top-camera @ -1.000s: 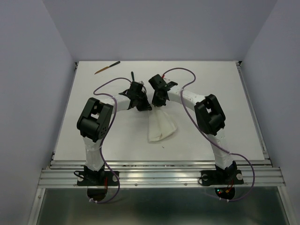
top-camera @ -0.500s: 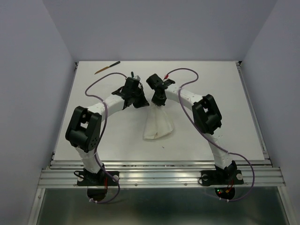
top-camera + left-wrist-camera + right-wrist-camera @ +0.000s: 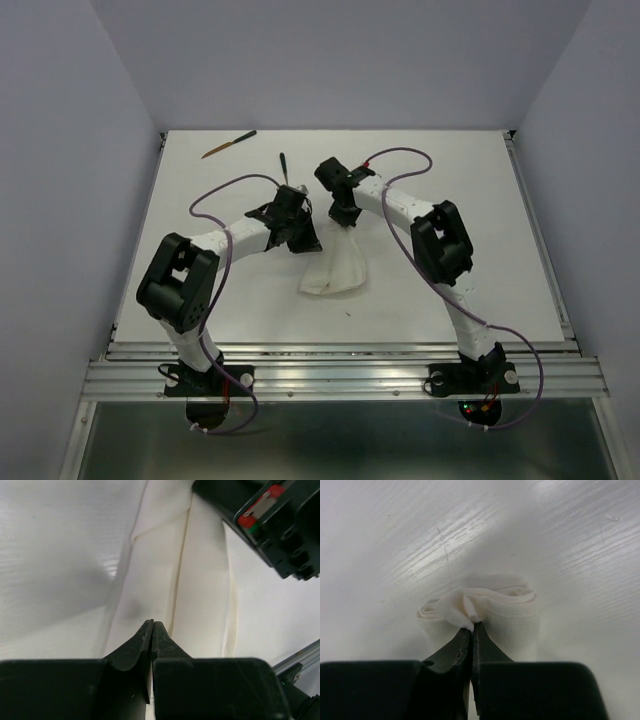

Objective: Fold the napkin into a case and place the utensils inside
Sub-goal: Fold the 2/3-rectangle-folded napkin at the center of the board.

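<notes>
Swinging out to the left and back toward the near edge over the last second, the left arm is now carrying its elbow lower, and the left gripper [image 3: 152,626] is hanging over the left part of the napkin [image 3: 332,272], which is itself lying a little further left than before. Its fingers are standing pressed together with only a hairline slit between them, and no cloth is showing in that slit. The right gripper [image 3: 471,625] is pinching the gathered far end of the napkin, a small bunch of white folds sitting right at its closed tips. From there the cloth is running toward the near edge as a narrow folded strip, widening at its near end, with long creases lying lengthwise, and it is resting on the table [image 3: 480,260] between the two arms. A dark utensil [image 3: 283,166] is lying just beyond the left gripper, apart from the napkin. A brown utensil [image 3: 228,145] with a dark end is lying near the far left corner, well apart from both grippers.
</notes>
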Motion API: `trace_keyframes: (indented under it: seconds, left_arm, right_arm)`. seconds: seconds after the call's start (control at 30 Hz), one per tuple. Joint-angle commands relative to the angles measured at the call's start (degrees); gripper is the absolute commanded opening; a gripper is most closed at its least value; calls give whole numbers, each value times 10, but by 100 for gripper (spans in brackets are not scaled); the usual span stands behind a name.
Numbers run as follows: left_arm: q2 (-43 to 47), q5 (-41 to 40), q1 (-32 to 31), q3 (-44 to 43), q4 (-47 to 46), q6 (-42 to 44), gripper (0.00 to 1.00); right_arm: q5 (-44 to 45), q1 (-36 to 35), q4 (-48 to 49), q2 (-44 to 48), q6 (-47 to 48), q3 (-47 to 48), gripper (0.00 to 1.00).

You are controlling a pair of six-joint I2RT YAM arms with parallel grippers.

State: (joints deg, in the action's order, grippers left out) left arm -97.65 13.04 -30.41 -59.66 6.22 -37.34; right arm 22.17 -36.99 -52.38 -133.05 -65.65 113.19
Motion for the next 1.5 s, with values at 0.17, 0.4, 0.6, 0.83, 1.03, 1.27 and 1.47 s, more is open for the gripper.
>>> trace_keyframes:
  seconds: [0.17, 0.4, 0.6, 0.83, 1.03, 1.27, 1.47]
  left_arm:
    - [-17, 16, -15, 3, -21, 25, 0]
    - [-69, 21, -21, 3, -24, 36, 0]
    - [-88, 23, -24, 5, -28, 37, 0]
    - [-89, 18, -25, 3, -29, 29, 0]
    - [-85, 16, -25, 7, -29, 28, 0]
    - [-86, 16, -25, 8, -28, 29, 0]
    - [-85, 17, -25, 3, -26, 30, 0]
  right_arm:
    - [27, 22, -62, -8, -13, -41, 1]
    - [-10, 22, 32, 36, 95, -103, 12]
    - [-45, 22, 205, 140, 159, -221, 59]
    - [-48, 22, 210, 181, 177, -248, 70]
    - [-51, 27, 223, 239, 199, -291, 80]
    - [-98, 27, 253, 311, 222, -364, 88]
    - [-111, 27, 260, 356, 225, -421, 88]
